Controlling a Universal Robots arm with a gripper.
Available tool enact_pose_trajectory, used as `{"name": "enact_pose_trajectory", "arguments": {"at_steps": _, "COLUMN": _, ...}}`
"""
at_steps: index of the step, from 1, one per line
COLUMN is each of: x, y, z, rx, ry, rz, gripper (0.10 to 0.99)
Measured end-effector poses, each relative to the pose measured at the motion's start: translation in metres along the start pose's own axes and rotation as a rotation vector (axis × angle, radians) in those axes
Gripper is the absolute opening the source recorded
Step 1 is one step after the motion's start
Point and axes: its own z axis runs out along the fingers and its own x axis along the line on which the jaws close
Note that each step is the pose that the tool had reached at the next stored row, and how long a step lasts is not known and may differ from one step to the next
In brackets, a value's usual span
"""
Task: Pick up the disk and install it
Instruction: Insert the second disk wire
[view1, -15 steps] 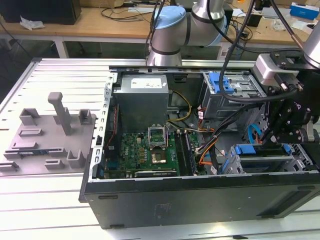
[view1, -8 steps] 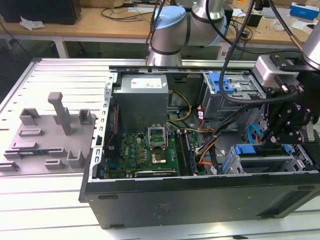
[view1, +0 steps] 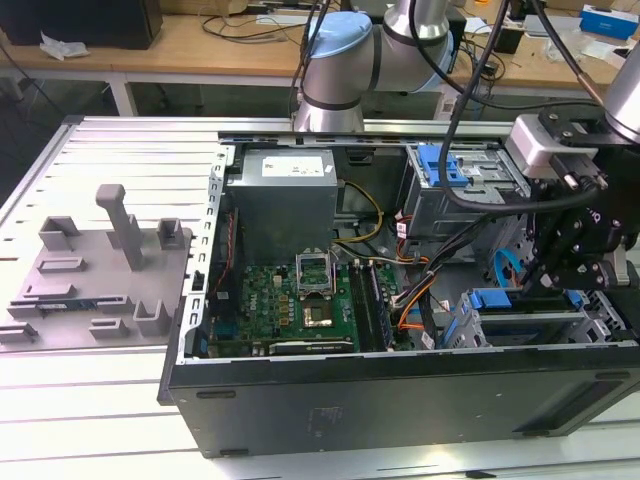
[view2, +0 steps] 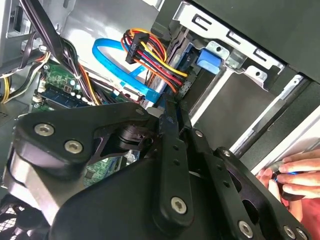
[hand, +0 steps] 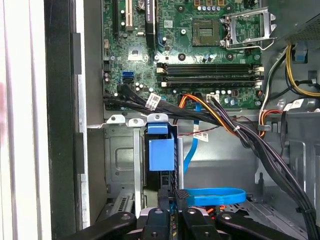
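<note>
The disk (view1: 528, 320) lies in the drive cage at the open computer case's corner, on the exterior view's right, its blue bracket (view1: 497, 298) showing on top. In the first wrist view the blue bracket (hand: 161, 150) sits between the cage's metal rails, straight ahead of the fingertips. My gripper (view1: 548, 272) hangs over that cage with its black fingers drawn together on the dark middle part of the disk.
The motherboard (view1: 300, 295) and grey power supply (view1: 282, 200) fill the case's left part. Blue data cable (hand: 220, 195) and orange-yellow power wires (view2: 150, 55) run beside the cage. A grey parts fixture (view1: 100, 270) lies on the exterior view's left. A person's hand (view2: 292, 175) rests outside the case wall.
</note>
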Motion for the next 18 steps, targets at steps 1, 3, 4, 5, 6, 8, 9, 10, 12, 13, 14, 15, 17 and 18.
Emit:
{"name": "enact_pose_trajectory", "arguments": {"at_steps": 1, "x": 0.0, "y": 0.0, "z": 0.0, "rx": 0.0, "ry": 0.0001, "rz": -0.004, "gripper": 0.161}}
{"name": "enact_pose_trajectory", "arguments": {"at_steps": 3, "x": -0.0001, "y": 0.0, "z": -0.005, "rx": 0.0, "ry": -0.0001, "rz": -0.008, "gripper": 0.231}}
{"name": "enact_pose_trajectory", "arguments": {"at_steps": 4, "x": -0.0003, "y": 0.0001, "z": -0.0123, "rx": 0.0, "ry": -0.0002, "rz": -0.01, "gripper": 0.294}}
{"name": "enact_pose_trajectory", "arguments": {"at_steps": 5, "x": -0.0004, "y": 0.0001, "z": -0.0206, "rx": 0.001, "ry": -0.0001, "rz": -0.011, "gripper": 0.361}}
{"name": "enact_pose_trajectory", "arguments": {"at_steps": 6, "x": -0.0006, "y": 0.0001, "z": -0.0255, "rx": 0.001, "ry": -0.0002, "rz": -0.012, "gripper": 0.361}}
{"name": "enact_pose_trajectory", "arguments": {"at_steps": 8, "x": -0.0008, "y": 0.0002, "z": -0.0296, "rx": 0.001, "ry": -0.0002, "rz": -0.013, "gripper": 0.361}}
{"name": "enact_pose_trajectory", "arguments": {"at_steps": 9, "x": -0.0008, "y": 0.0002, "z": -0.0304, "rx": 0.001, "ry": -0.0003, "rz": -0.013, "gripper": 0.361}}
{"name": "enact_pose_trajectory", "arguments": {"at_steps": 10, "x": -0.0008, "y": 0.0002, "z": -0.031, "rx": 0.001, "ry": -0.0001, "rz": -0.013, "gripper": 0.361}}
{"name": "enact_pose_trajectory", "arguments": {"at_steps": 12, "x": -0.0008, "y": 0.0002, "z": -0.0318, "rx": 0.001, "ry": -0.0003, "rz": -0.014, "gripper": 0.361}}
{"name": "enact_pose_trajectory", "arguments": {"at_steps": 13, "x": -0.0008, "y": 0.0002, "z": -0.0321, "rx": 0.001, "ry": -0.0003, "rz": -0.014, "gripper": 0.361}}
{"name": "enact_pose_trajectory", "arguments": {"at_steps": 14, "x": -0.0008, "y": 0.0001, "z": -0.0326, "rx": 0.001, "ry": -0.0001, "rz": -0.014, "gripper": 0.361}}
{"name": "enact_pose_trajectory", "arguments": {"at_steps": 15, "x": -0.0008, "y": -0.0001, "z": -0.0327, "rx": 0.001, "ry": -0.0003, "rz": -0.015, "gripper": 0.345}}
{"name": "enact_pose_trajectory", "arguments": {"at_steps": 17, "x": -0.0009, "y": -0.0006, "z": -0.0329, "rx": 0.001, "ry": 0.0001, "rz": -0.016, "gripper": 0.212}}
{"name": "enact_pose_trajectory", "arguments": {"at_steps": 18, "x": -0.0009, "y": -0.0007, "z": -0.0328, "rx": 0.001, "ry": 0.0, "rz": -0.016, "gripper": 0.212}}
